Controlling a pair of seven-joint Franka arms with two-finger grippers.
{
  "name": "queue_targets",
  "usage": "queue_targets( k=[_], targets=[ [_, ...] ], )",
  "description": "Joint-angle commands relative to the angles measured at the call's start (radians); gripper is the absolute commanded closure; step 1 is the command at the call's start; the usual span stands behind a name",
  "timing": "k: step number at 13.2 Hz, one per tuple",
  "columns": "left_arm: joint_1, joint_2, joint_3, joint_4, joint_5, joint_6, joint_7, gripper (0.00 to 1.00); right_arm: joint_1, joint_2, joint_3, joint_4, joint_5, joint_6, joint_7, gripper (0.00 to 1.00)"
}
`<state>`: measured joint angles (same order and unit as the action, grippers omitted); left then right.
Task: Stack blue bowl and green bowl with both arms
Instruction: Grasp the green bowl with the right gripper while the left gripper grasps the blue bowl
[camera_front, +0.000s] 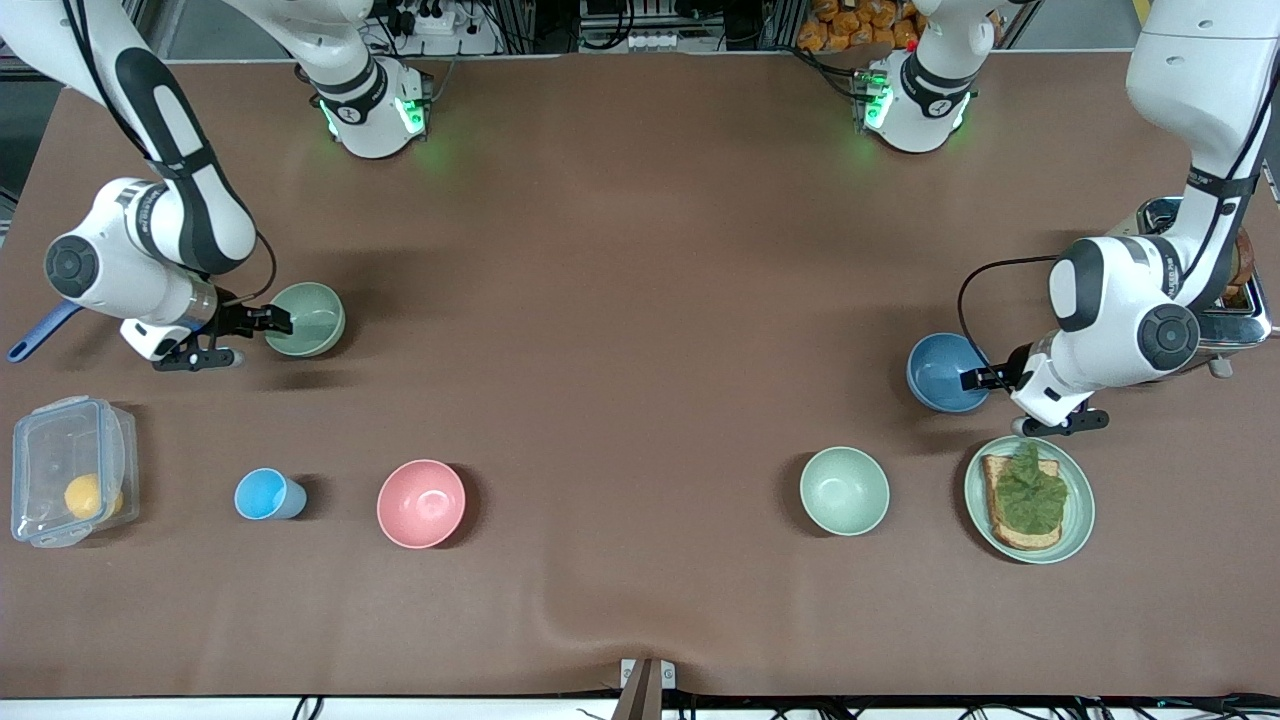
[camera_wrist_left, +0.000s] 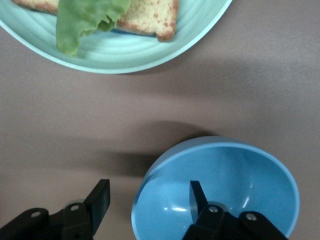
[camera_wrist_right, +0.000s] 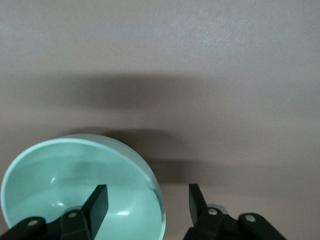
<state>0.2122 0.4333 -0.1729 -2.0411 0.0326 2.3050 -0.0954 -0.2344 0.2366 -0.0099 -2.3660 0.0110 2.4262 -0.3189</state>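
Note:
The blue bowl (camera_front: 940, 370) sits upright toward the left arm's end of the table, just farther from the front camera than the toast plate. My left gripper (camera_front: 977, 379) is open and astride its rim. In the left wrist view, the blue bowl (camera_wrist_left: 225, 175) has one finger (camera_wrist_left: 196, 197) inside and the other outside, neither touching, with the left gripper (camera_wrist_left: 149, 197) over the rim. The green bowl (camera_front: 308, 318) sits upright toward the right arm's end. My right gripper (camera_front: 281, 322) straddles its rim the same way, open. The right wrist view shows the green bowl (camera_wrist_right: 60, 170) with the right gripper (camera_wrist_right: 147, 200) over its edge.
Along the row nearer the front camera stand a clear lidded box (camera_front: 70, 485) with a yellow item, a light-blue cup (camera_front: 268, 494), a pink bowl (camera_front: 421, 503), a mint bowl (camera_front: 844, 490) and a green plate (camera_front: 1078, 500) (camera_wrist_left: 125, 55) with toast and lettuce. A toaster (camera_front: 1235, 315) stands beside the left arm.

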Motion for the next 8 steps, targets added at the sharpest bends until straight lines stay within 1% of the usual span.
queue_targets(
  k=[1,2,3,4,5,6,8],
  targets=[
    [0.007,0.010,-0.007,-0.005,0.021,0.017,0.011,0.32,-0.028,-0.013,0.014,-0.012,-0.017,0.007,-0.014,1.00],
    [0.006,0.013,-0.007,-0.002,0.021,0.017,0.011,0.42,-0.031,-0.010,0.014,-0.010,-0.017,0.005,-0.014,1.00],
    [0.003,0.013,-0.007,0.002,0.021,0.016,0.011,0.62,-0.033,-0.008,0.016,-0.010,-0.017,0.005,-0.014,1.00],
    [0.000,0.012,-0.008,0.005,0.020,0.016,0.010,0.79,-0.031,-0.008,0.014,-0.010,-0.016,0.002,-0.012,1.00],
    [-0.004,0.012,-0.008,0.009,0.020,0.016,0.010,0.91,-0.029,-0.008,0.016,-0.010,-0.014,0.001,-0.014,1.00],
    [-0.005,0.013,-0.010,0.010,0.020,0.016,0.006,1.00,-0.028,-0.008,0.016,-0.009,-0.014,-0.003,-0.012,1.00],
    [-0.004,0.013,-0.013,0.018,0.020,0.016,0.009,1.00,-0.023,-0.010,0.018,0.001,-0.005,-0.036,0.004,1.00]
  ],
)
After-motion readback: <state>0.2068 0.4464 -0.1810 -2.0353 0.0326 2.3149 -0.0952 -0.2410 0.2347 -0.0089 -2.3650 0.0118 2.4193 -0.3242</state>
